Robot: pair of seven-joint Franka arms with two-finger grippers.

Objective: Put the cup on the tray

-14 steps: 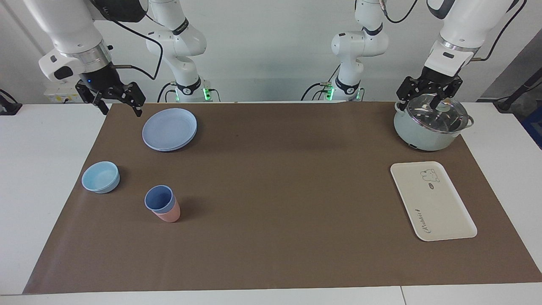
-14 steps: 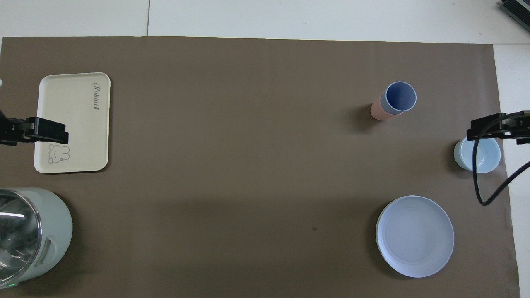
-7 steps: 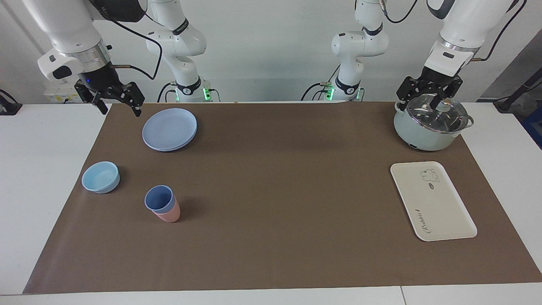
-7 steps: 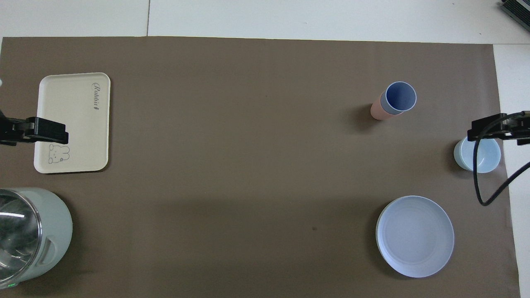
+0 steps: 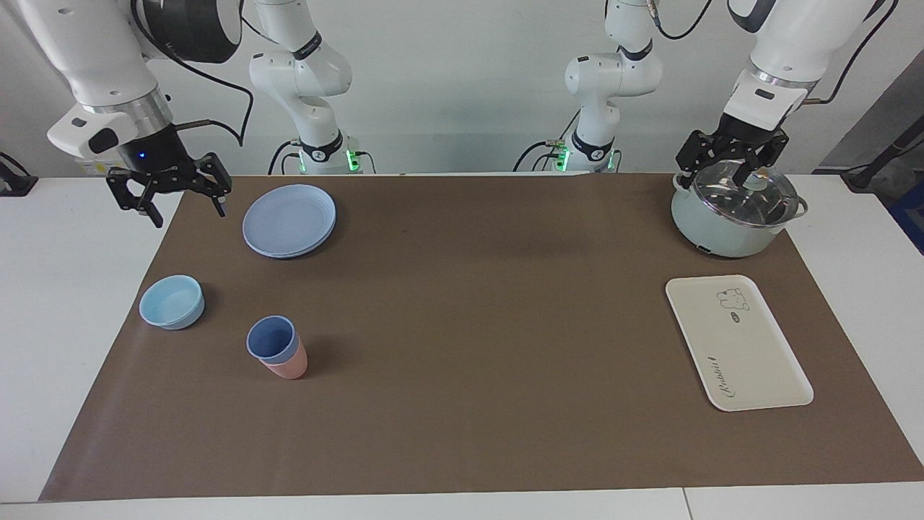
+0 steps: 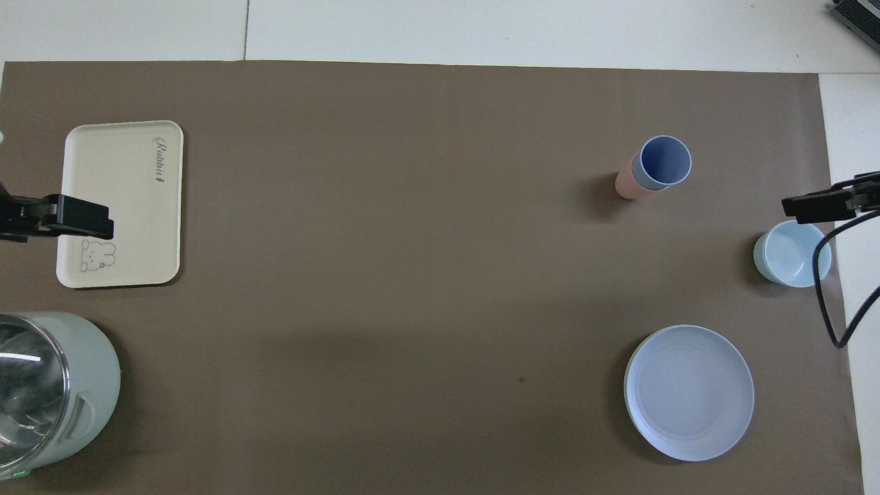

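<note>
Grippers hang at the two ends of the table with their jaws spread wide and nothing between them. The right gripper (image 5: 172, 196) is up in the air over the side edge of the brown mat (image 5: 476, 318) at the right arm's end, tilted, its fingers pointing down; since a second ago it has swung outward, away from the blue plate (image 5: 289, 219) and toward the white table edge. From overhead, only one dark finger (image 6: 818, 206) pokes in, over the table just past the light-blue bowl (image 6: 792, 253). The left gripper (image 5: 733, 160) has not moved: it hovers over the white tray beside the pale-green pot (image 5: 733, 217), the waiting arm bent down from above.

The brown mat covers most of a white table (image 5: 72, 245), with a plain white wall and the two arm bases at the robots' end.

The cup (image 5: 273, 339) stands upright, nested in the pink cup (image 5: 290, 366), toward the right arm's end and farther from the robots than the plate; the bowl sits beside it, closer to the table's end. The tray (image 5: 738, 342) lies flat toward the left arm's end, farther from the robots than the pot, well apart from the cup. Cups, bowl, plate, pot and tray lie as they did a second ago.
</note>
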